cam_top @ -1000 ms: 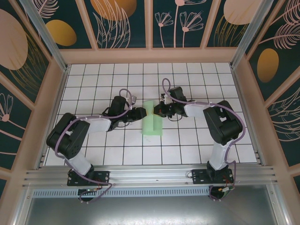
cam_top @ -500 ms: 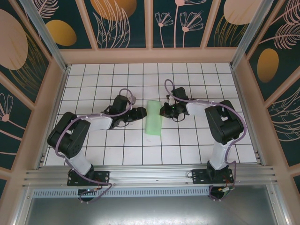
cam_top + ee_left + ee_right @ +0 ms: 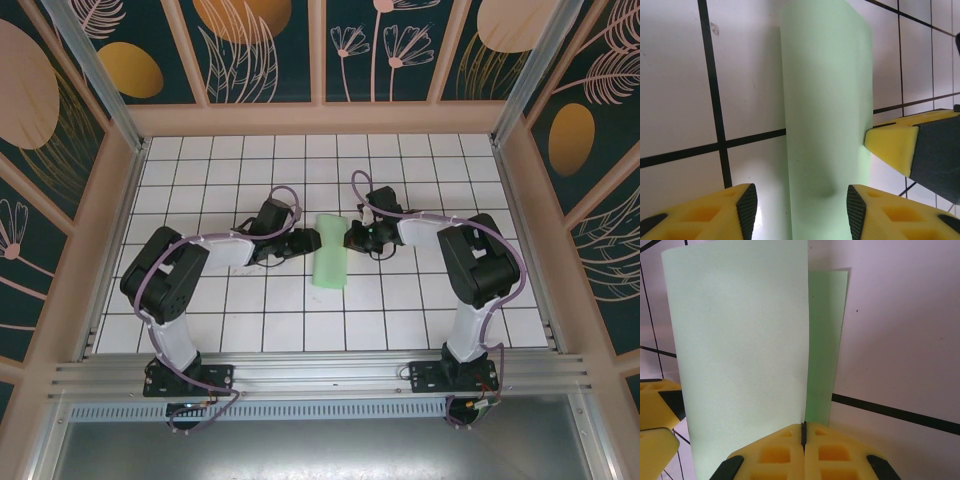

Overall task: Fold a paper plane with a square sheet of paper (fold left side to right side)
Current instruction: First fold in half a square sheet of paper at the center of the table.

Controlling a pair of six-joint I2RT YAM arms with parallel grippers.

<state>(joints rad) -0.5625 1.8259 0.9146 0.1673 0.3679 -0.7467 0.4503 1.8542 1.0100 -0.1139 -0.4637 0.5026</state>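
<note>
Lying folded mid-worktop [image 3: 400,310], your square sheet of paper [image 3: 329,255] has its upper flap pinched in the right end effector [image 3: 803,432], fingers together on it. The left end effector [image 3: 801,210] straddles the strip, fingers apart. Pressing now could crease it skewed, since the flap's edge stops short of the lower layer's.

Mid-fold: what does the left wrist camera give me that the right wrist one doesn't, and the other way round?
Left wrist: the left gripper open, its fingers either side of the near end of the folded sheet of paper. Right wrist: the right gripper shut, the upper layer's edge running into the seam between its fingers, the lower layer peeking out beside it. Both: the pale green sheet, the white tiled table, and a yellow fingertip of the opposite gripper at the paper's edge.
</note>
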